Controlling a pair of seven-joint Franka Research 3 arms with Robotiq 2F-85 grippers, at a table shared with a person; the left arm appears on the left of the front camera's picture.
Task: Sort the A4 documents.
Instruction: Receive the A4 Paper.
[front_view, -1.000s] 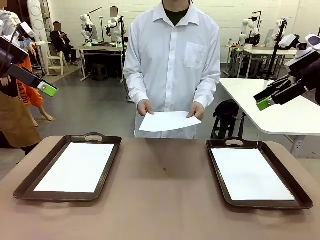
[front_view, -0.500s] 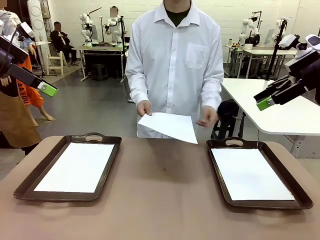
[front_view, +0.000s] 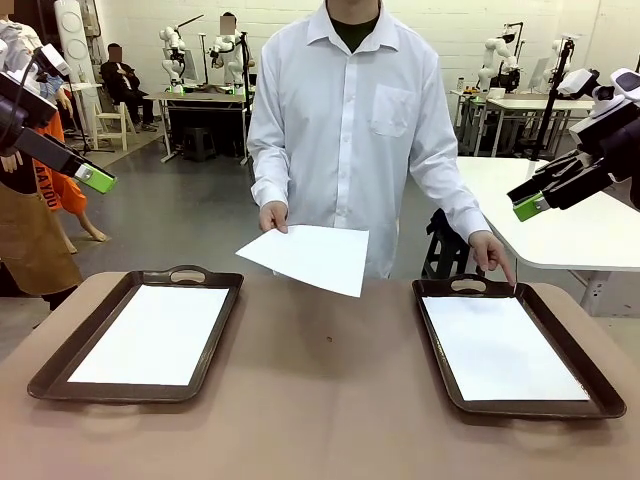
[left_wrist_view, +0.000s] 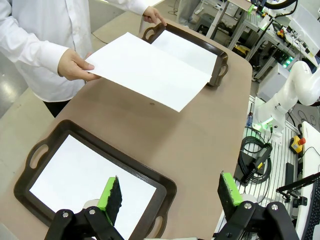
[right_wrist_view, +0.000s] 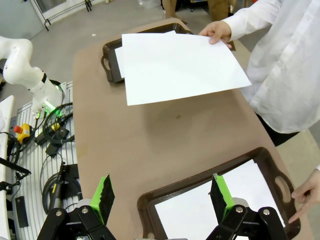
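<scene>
Since the earlier frame, the person's one hand is now holding the plain white A4 sheet alone, pushed out over the table's far edge at frame centre, while the other hand is pointing down at the handle of the dark brown handled tray at lower right.

Brown table: the matching dark brown tray at lower left is also carrying a white sheet; the right one is holding another.

Held sheet: lying near flat, long axis running roughly across the frame, near corner dipping toward the table.

Both grippers are hanging high at the frame edges, left gripper and right gripper, fingers spread wide, gripping nothing.

Judgement: the point is indicating the right tray. Take the sheet by its free edge, level, then lay it square on the stack.
</scene>
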